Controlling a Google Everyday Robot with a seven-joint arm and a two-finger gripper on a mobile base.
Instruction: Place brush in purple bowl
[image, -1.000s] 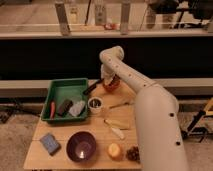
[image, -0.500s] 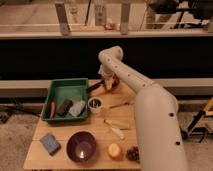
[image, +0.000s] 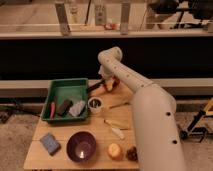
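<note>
Gripper (image: 106, 85) low over reddish-brown bowl (image: 112, 85), fingers' state indiscernible; brush handle (image: 96, 87) half hidden; purple bowl (image: 81, 146) well apart

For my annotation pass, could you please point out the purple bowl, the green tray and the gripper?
purple bowl (image: 81, 146): camera view, on its inner base.
green tray (image: 68, 89): camera view, on its bare floor.
gripper (image: 104, 85): camera view, at the arm's tip by the reddish-brown bowl.
</note>
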